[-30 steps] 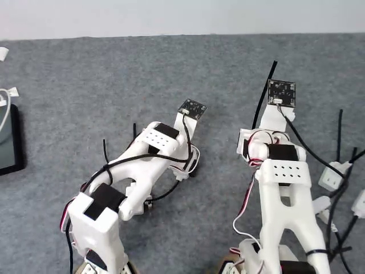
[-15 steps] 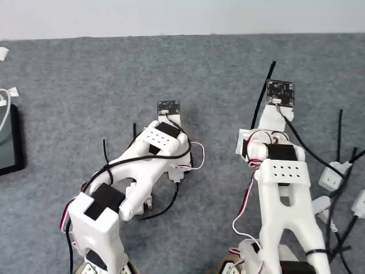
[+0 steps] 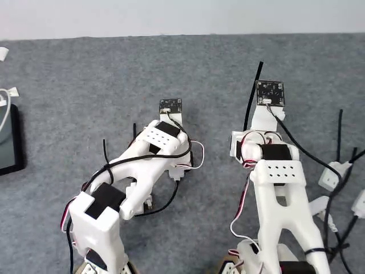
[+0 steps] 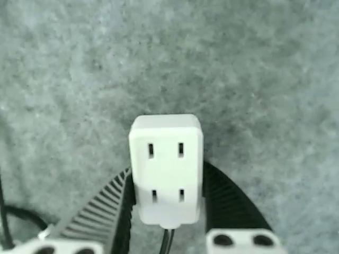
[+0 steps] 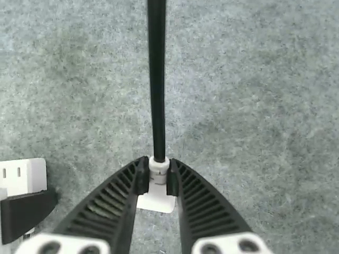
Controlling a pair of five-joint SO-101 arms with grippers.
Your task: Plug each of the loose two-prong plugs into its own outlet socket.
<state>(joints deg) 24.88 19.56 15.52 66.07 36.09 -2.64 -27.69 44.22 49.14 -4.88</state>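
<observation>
The plug (image 5: 156, 202) is small and white, surely light, a hard plastic body with a rather stiff black cable (image 5: 156, 79) running straight out of it; the right gripper (image 5: 157, 168) pinches it at the collar, just where the cable begins; I judge this a good place, because the smooth body could slip or turn if taken elsewhere; the outlet block (image 4: 166, 153), also rigid and light, sits between the jaws of the left gripper (image 4: 167, 177), its slots facing the camera; both are over the middle of the table (image 3: 85, 85), the outlet at about 9 o'clock from the plug, near but apart; the prongs are hidden beneath the plug's body; the white pieces (image 3: 333, 176) at 3 o'clock are too small to tell plug from socket
</observation>
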